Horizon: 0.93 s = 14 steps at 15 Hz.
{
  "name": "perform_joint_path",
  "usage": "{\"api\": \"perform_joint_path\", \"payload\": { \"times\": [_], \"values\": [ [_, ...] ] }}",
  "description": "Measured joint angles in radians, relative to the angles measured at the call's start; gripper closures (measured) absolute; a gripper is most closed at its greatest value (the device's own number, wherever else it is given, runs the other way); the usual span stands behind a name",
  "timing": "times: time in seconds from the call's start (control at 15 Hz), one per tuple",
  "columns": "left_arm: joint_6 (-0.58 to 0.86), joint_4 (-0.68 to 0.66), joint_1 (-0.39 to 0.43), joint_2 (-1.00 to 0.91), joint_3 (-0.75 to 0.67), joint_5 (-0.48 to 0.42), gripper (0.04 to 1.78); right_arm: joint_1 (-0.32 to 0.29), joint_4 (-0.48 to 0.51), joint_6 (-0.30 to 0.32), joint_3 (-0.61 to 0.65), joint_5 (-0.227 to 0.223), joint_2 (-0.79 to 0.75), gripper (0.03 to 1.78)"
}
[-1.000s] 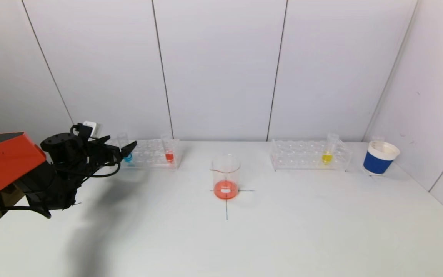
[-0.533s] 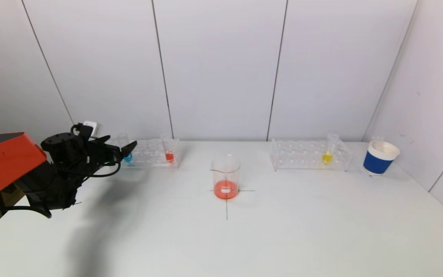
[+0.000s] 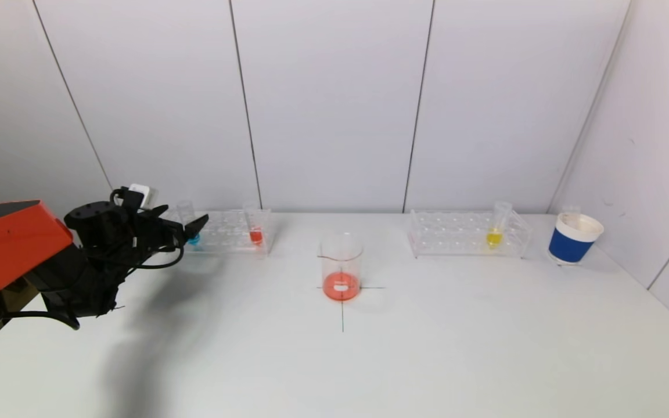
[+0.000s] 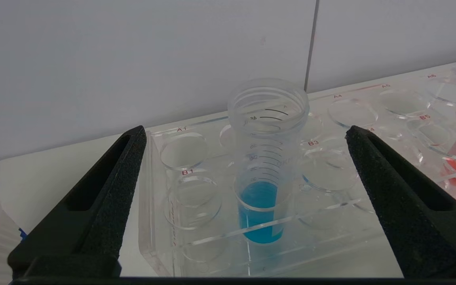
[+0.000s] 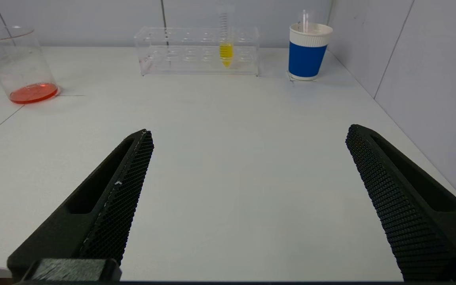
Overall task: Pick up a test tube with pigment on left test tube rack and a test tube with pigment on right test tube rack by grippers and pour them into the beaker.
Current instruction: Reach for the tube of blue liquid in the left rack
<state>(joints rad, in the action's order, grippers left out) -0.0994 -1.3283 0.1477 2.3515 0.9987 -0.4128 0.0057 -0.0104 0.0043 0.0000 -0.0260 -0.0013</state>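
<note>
Left wrist view shows the left gripper (image 4: pixel 247 158) spread wide, one finger on either side of the blue tube (image 4: pixel 265 158) and neither touching it. That tube is clear plastic with a threaded rim and printed graduation marks, upright in a front-row slot of the left rack (image 4: pixel 172 221), with blue liquid filling its lower part. A second tube (image 3: pixel 255 227) with red pigment stands further along the same rack. At the table's centre the beaker (image 3: pixel 341 267) sits on a drawn cross, a shallow layer of orange-red liquid in its bottom. On the right rack (image 3: pixel 467 234) one tube (image 3: pixel 495 227) holds yellow pigment. The right gripper (image 5: pixel 247 186) hovers open over bare table (image 5: pixel 228 158), well back from that rack.
</note>
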Motion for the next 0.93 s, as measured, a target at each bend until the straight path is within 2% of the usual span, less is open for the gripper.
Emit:
{"api": "perform_joint_path", "payload": {
  "times": [0.93],
  "values": [
    [-0.004,-0.003,-0.016,0.0,0.002,0.003,0.06,0.0,0.0,0.0,0.0,0.0,0.0,0.04]
  ]
}}
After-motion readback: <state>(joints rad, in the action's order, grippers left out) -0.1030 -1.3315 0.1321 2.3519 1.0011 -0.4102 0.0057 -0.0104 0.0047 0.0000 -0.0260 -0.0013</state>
